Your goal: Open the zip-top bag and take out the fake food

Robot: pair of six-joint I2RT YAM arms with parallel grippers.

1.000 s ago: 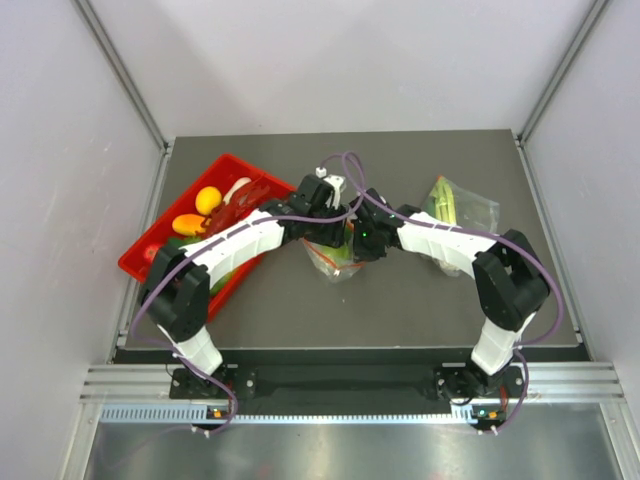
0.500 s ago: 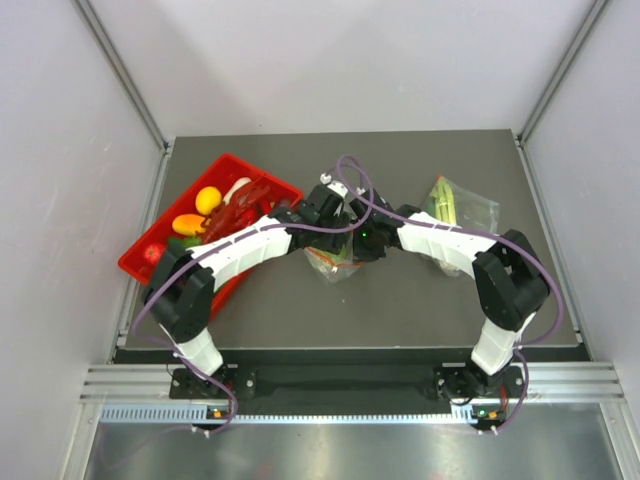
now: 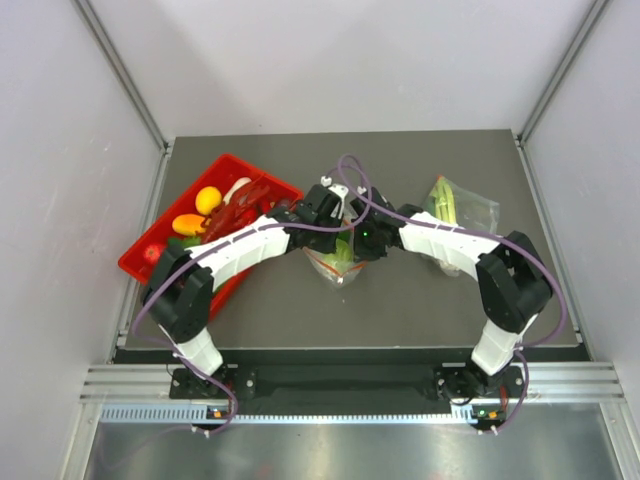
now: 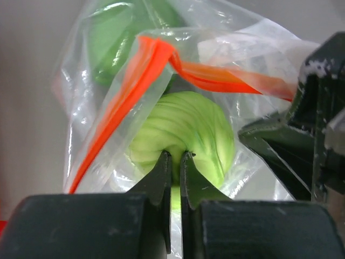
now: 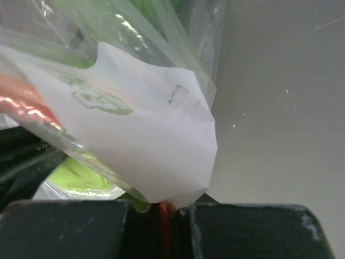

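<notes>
Tray (image 3: 140,245), red, sits at the left of the bench (image 3: 400,310) with toy food in it. Left fingers (image 4: 167,164) are nearly shut. They seem to pinch the cabbage itself, in the mouth of the bag (image 3: 338,262). The bag sits in the middle of the bench, between the two arms. Its orange strip (image 4: 135,91) splits into two lines, so the mouth looks partly open. The cabbage and some darker green bits are inside. Right fingers (image 5: 145,226) are shut tight on the other edge of the bag, with a bit of the strip between them. Far to the right lies a leek bag (image 3: 462,205), well apart.

I think the step now is to pull the cabbage out of the bag. To do it well, the left side should keep hold of the cabbage and draw it out, slow and even. The right side should hold firm so the bag does not slide. The left pinch looks thin, so it could slip off the cabbage.

Next to the picture from a second ago, the left fingers are in about the same place, close to the right arm and over the bag. The bag is in about the same spot.
</notes>
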